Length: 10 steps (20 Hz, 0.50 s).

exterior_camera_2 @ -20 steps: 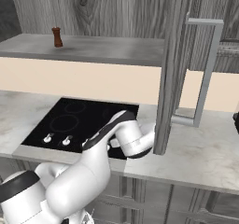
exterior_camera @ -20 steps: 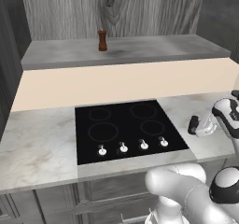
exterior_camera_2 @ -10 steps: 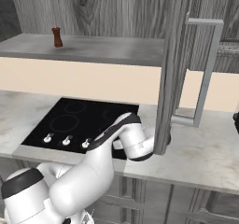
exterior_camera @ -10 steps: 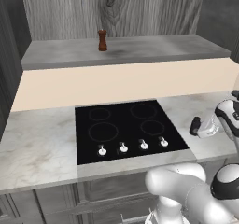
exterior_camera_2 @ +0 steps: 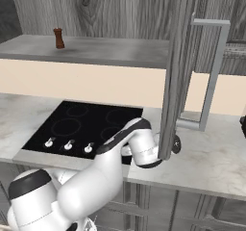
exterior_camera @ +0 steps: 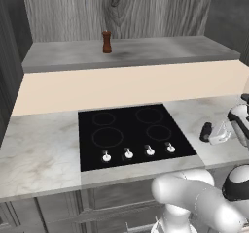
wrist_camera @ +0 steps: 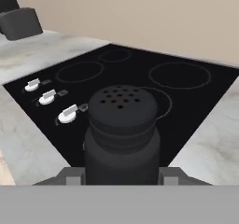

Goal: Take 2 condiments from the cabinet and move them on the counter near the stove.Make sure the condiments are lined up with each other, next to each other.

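The pincer was clamped on the black shaker, its base hidden, over the tabletop just beside the stove. The brown shaker stood on the cabinet shelf.

Even, soft rendered light, faint shadows, no glare, hand view's close shaker perhaps slightly blurred — edges undistorted

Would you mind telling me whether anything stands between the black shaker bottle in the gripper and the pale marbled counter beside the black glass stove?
Nothing visible does. The gripper holds the black shaker bottle low over the pale marbled counter, just right of the black glass stove, and that stretch is bare. The reddish-brown wooden mill stands far off on the cabinet shelf.
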{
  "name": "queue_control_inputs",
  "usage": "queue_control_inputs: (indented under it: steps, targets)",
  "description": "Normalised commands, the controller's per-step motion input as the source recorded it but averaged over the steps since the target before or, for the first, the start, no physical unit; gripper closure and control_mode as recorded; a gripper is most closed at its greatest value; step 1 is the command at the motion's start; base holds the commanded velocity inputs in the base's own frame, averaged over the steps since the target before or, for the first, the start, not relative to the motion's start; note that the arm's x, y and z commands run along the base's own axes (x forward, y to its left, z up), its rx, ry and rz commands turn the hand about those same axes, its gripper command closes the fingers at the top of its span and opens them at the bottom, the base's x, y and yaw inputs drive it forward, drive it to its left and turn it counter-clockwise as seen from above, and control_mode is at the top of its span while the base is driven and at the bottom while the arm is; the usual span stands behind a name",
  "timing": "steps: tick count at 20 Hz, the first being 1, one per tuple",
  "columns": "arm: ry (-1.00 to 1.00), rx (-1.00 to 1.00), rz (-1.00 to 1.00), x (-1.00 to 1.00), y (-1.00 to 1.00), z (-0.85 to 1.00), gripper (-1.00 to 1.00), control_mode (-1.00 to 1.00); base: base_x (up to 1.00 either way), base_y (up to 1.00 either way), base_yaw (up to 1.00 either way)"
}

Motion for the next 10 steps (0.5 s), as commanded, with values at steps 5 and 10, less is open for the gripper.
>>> queue_control_inputs:
  steps: [5, 10]
  targets:
    - [0.0, 0.0, 0.0, 0.01, -0.1, -0.08, 1.0, -1.0, 0.0, 0.0, 0.0]
    - [0.0, 0.0, 0.0, 0.0, -0.06, -0.05, 1.0, -1.0, 0.0, 0.0, 0.0]
